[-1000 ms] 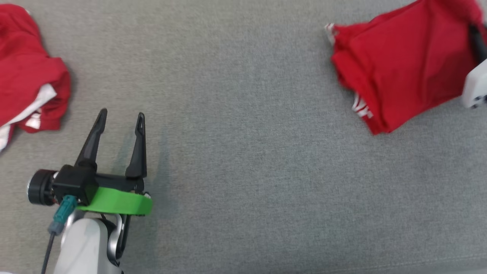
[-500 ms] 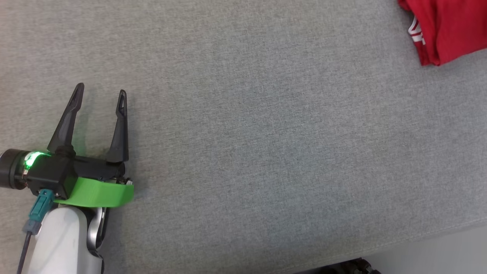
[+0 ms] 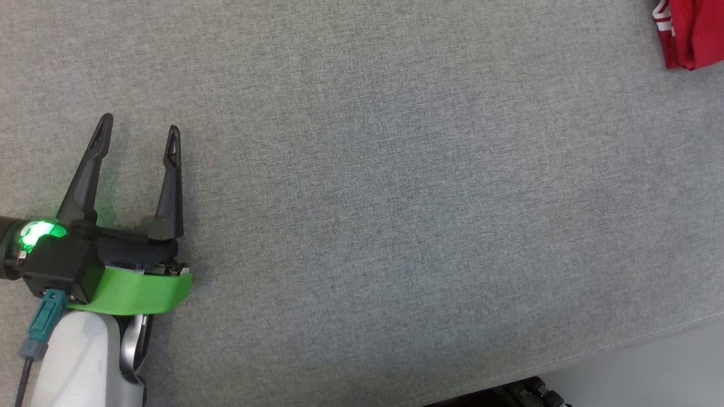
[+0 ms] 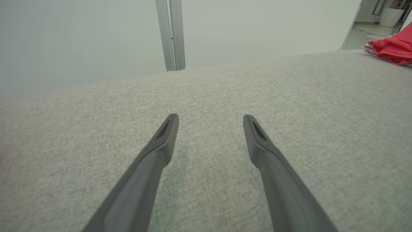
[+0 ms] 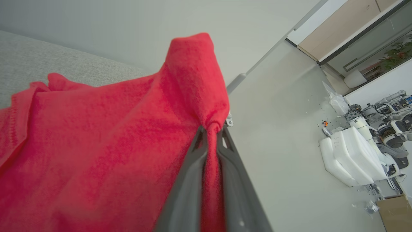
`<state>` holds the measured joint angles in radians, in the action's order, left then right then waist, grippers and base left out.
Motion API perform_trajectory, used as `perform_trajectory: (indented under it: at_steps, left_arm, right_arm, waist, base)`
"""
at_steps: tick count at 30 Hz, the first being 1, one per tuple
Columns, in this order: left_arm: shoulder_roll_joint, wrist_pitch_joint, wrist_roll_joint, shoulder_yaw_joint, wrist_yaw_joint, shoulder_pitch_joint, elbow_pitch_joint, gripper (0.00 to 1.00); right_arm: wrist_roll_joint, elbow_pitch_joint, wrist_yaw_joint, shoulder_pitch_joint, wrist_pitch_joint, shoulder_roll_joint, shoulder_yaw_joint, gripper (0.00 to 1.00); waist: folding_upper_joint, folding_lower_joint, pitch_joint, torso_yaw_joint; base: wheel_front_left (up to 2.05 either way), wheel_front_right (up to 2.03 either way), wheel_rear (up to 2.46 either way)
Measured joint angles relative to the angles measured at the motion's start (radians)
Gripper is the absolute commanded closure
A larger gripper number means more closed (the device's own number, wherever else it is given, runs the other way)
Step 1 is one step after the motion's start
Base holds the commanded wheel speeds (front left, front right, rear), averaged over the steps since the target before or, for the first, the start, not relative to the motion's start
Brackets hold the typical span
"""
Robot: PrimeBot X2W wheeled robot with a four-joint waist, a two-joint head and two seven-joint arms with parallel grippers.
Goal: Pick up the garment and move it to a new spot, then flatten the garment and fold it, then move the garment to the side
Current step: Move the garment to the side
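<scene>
Right end effector [image 5: 212,130] is clenched on a fold of the red garment [image 5: 112,145], at the far right corner of the surface [image 3: 367,198] (apparently the move-aside step); next, lower and let go. Left end effector [image 3: 139,125] gapes, idle.

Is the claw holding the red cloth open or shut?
Shut. The right gripper pinches a bunch of the red garment between its two fingers.

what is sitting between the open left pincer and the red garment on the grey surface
Nothing visible. In the head view the left pincer sits at lower left and the red garment at the top right corner, with plain grey surface stretching between them. The right pincer is shut on that garment's cloth.
</scene>
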<state>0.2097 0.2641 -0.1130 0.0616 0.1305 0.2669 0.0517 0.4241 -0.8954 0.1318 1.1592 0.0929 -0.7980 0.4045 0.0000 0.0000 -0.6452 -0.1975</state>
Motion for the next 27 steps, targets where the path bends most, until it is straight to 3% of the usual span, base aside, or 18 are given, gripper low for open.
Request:
perform_trajectory:
  at_steps: [1,2,8,14,21,27]
  left_arm:
    - [0.0,0.0,0.0,0.0,0.0,0.0,0.002,0.0]
    - [0.0,0.0,0.0,0.0,0.0,0.0,0.003,0.0]
    - [-0.004,0.0,0.0,-0.002,0.0,0.0,-0.007,0.0]
    - [-0.028,0.0,-0.01,-0.016,-0.002,-0.021,-0.047,0.0]
    - [-0.065,0.0,-0.022,-0.051,-0.005,-0.075,-0.085,0.0]
    - [-0.088,0.0,-0.025,-0.085,-0.008,-0.139,-0.094,0.0]
  right_arm:
    - [-0.009,-0.006,0.0,0.007,0.02,0.0,0.0,0.34]
    - [-0.016,-0.014,0.0,0.016,0.034,0.0,-0.002,0.0]
    - [-0.075,-0.066,0.0,0.042,0.114,0.021,-0.01,0.0]
    - [-0.11,-0.032,0.0,0.042,0.161,0.079,-0.005,0.0]
    - [-0.109,0.131,0.0,-0.057,0.169,0.18,-0.072,0.0]
    - [-0.135,0.295,0.0,-0.255,0.17,0.285,-0.142,0.0]
  waist:
    - [0.0,0.0,-0.001,0.0]
    - [0.0,0.0,-0.002,0.001]
    - [0.0,0.0,0.013,0.004]
    - [0.0,0.0,0.063,0.008]
    - [0.0,0.0,0.157,0.021]
    - [0.0,0.0,0.249,0.038]
  base:
    - [0.0,0.0,0.0]
    - [0.0,0.0,0.0]
    - [0.0,0.0,0.0]
    - [0.0,0.0,0.0]
    - [0.0,0.0,0.0]
    - [0.0,0.0,0.0]
